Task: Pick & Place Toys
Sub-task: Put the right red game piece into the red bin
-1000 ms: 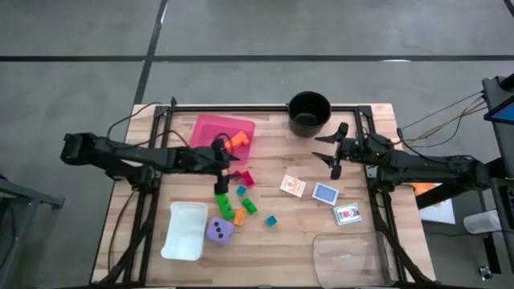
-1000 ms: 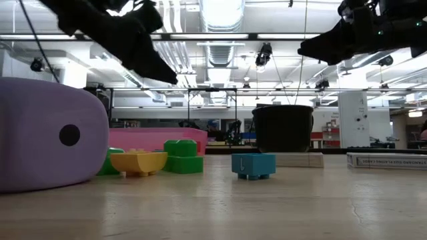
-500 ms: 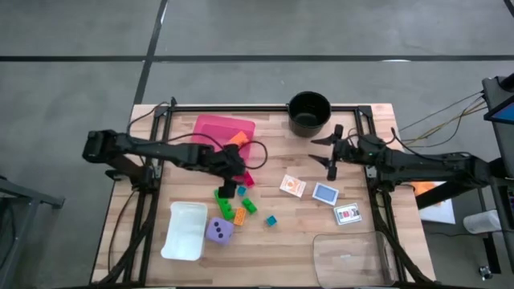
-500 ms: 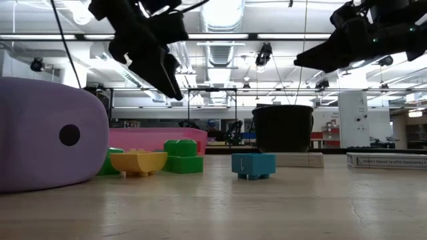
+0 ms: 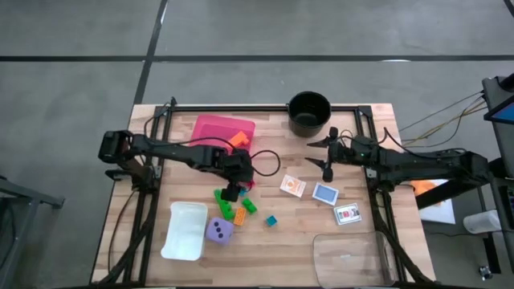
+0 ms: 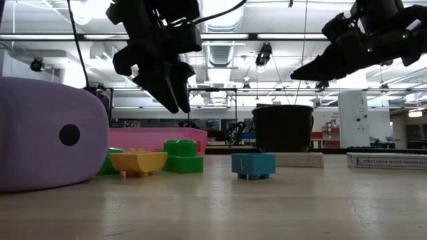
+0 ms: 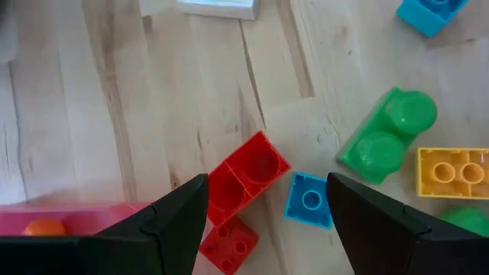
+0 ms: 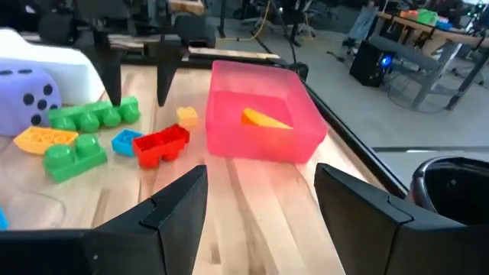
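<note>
The slatted wooden bench (image 5: pixel 273 241) carries a pink square plastic tray (image 5: pixel 217 132) at eleven o'clock, an orange piece (image 8: pixel 263 118) lying inside it. Just below the tray's corner the left claw (image 5: pixel 232 191) hangs released and empty over the red plastic bricks (image 7: pixel 246 177), the small blue brick (image 7: pixel 309 200) beside them. At two o'clock the right claw (image 5: pixel 328 152) hovers, fingers parted, holding nothing.
</note>
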